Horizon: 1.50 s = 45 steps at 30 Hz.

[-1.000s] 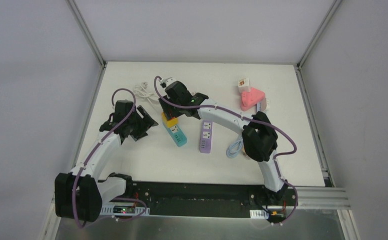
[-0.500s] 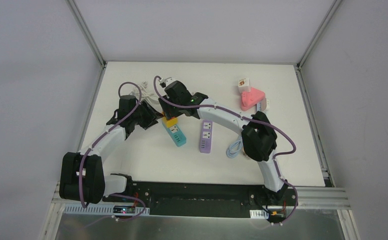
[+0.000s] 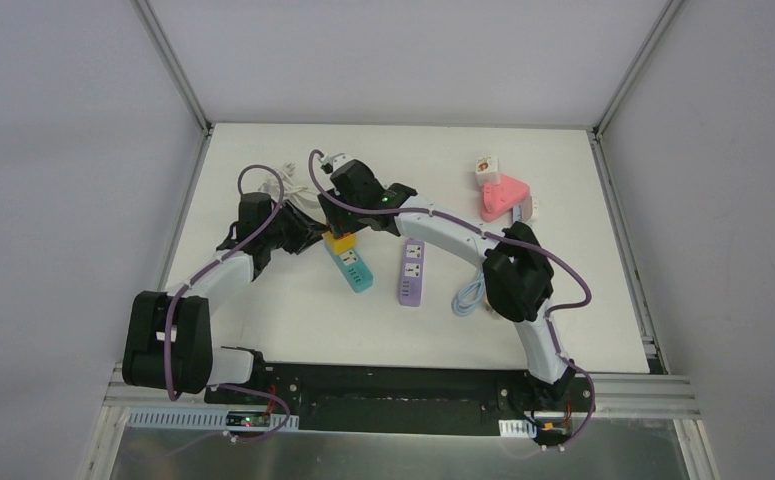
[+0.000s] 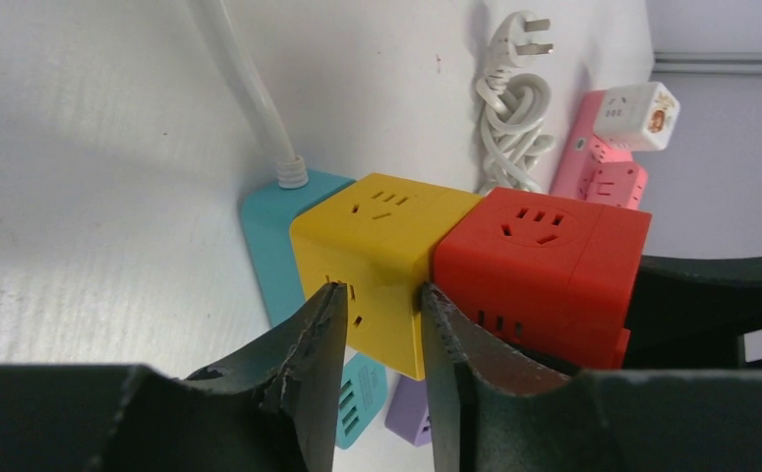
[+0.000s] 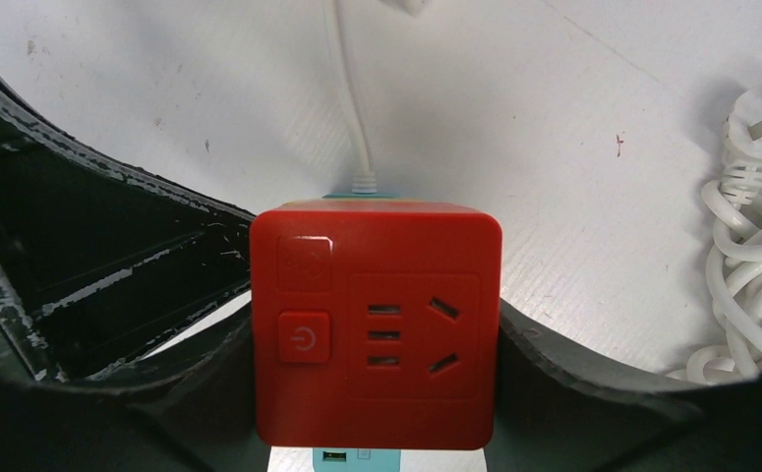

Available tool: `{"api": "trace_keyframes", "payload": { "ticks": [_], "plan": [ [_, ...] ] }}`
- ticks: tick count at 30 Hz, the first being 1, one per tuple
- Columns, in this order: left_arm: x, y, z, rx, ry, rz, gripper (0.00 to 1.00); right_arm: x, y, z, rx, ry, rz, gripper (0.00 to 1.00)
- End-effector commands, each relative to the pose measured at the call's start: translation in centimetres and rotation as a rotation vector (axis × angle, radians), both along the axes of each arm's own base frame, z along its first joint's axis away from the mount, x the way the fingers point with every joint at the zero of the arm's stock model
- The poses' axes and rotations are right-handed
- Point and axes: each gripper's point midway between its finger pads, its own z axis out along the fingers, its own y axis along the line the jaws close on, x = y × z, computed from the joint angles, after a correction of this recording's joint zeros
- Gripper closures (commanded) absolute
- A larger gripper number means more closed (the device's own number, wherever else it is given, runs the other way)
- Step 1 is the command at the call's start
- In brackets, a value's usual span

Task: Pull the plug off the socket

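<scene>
Grasp stage: right gripper [image 5: 377, 393] clamps the red cube [image 5: 377, 295]; left gripper [image 4: 381, 295], fingers nearly together at the yellow cube [image 4: 377, 221], grip unclear; next likely needs a firm hold, then a straight pull apart.

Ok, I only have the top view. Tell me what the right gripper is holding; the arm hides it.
Observer: The right gripper clamps a red cube by both sides, power button toward the camera.
Operator: Now the left.
Observer: The left gripper straddles the yellow cube's near corner; a firm pinch cannot be told.
Operator: Describe the cubes' contact.
Observer: Red butts against yellow, side by side; yellow hangs above the teal strip.
</scene>
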Motion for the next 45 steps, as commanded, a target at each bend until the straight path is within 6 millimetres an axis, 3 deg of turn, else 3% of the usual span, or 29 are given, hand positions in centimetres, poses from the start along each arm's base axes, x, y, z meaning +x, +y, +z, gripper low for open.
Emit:
{"api": "trace_keyframes", "payload": {
  "ticks": [1, 8, 16, 21, 24, 31, 34, 38, 41, 45],
  "plan": [
    [-3.3, 0.7, -5.5, 0.033, 0.158, 0.016, 0.7, -0.2, 2.5, 4.4, 0.134, -0.023, 0.035, 1.0],
    [-5.2, 1.0, -7.6, 0.05, 0.221, 0.018, 0.75, 0.2, 2.4, 3.2, 0.014, -0.136, 0.026, 1.0],
    [-6.7, 1.9, -8.7, 0.102, 0.272, 0.02, 0.77, -0.8, 3.2, 7.9, 0.304, 0.024, 0.061, 1.0],
    [-7.3, 2.2, -9.0, 0.129, 0.304, 0.021, 0.77, -0.5, 3.1, 5.0, 0.106, -0.083, 0.043, 1.0],
    [-7.6, 2.5, -9.2, 0.149, 0.331, 0.021, 0.77, 0.1, 2.5, 4.5, 0.052, -0.123, 0.027, 1.0],
    [-8.3, 2.9, -9.8, 0.176, 0.38, 0.024, 0.78, -1.2, 3.7, 8.1, 0.33, 0.058, 0.087, 1.0],
    [-8.5, 2.9, -10.2, 0.175, 0.4, 0.019, 0.78, -2.7, 4.3, 5.6, 0.198, 0.009, 0.119, 1.0],
    [-8.9, 2.9, -10.9, 0.175, 0.421, 0.017, 0.78, -1.6, 3.5, 3.0, 0.008, -0.112, 0.074, 1.0],
    [-9.0, 2.8, -11.1, 0.17, 0.429, 0.015, 0.78, -1.0, 3.3, 4.2, 0.043, -0.126, 0.064, 1.0],
    [-9.2, 2.8, -11.4, 0.172, 0.441, 0.015, 0.78, -1.5, 3.9, 7.0, 0.248, 0.011, 0.091, 1.0]
  ]
}}
